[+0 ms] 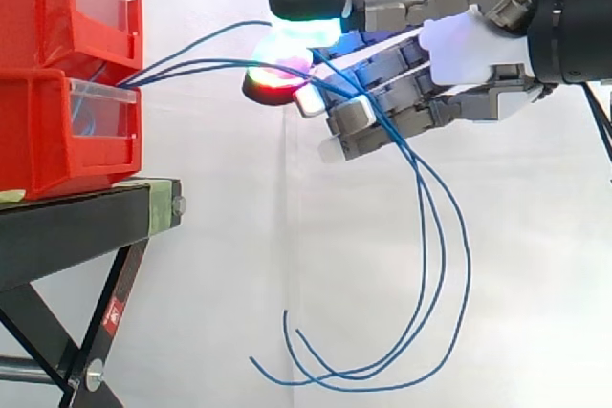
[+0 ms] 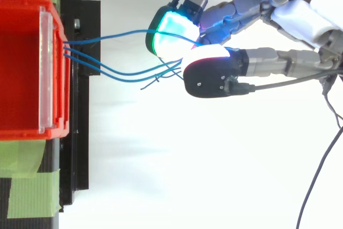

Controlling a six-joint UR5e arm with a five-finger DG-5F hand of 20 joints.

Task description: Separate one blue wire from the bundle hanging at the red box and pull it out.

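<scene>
Thin blue wires (image 1: 182,68) (image 2: 107,37) leave the clear front of the lower of two stacked red plastic bins (image 1: 38,131) (image 2: 21,68) at the left of the side view. They run rightward as slim, glossy strands that spread slightly apart. We see one strand arching above the others on its way to the robot's grey-and-white hand (image 1: 469,50) (image 2: 305,17), which enters from the right of the frame. The hand is closed in a pinch. Two of its glowing pads (image 1: 306,21), one green-cyan above and one red-magenta below, meet on the wires near the upper centre of the side view. We cannot tell how many strands lie in the pinch. The remaining fingers stretch out beneath. Past the hand the wires fall in long loose curves and curl up at their free ends near the bottom of the frame, before the white curtain (image 1: 220,265). The bins rest on a black metal stand (image 1: 67,226) (image 2: 80,132). In the top view, strips of green tape (image 2: 27,186) lie at its lower left.
</scene>
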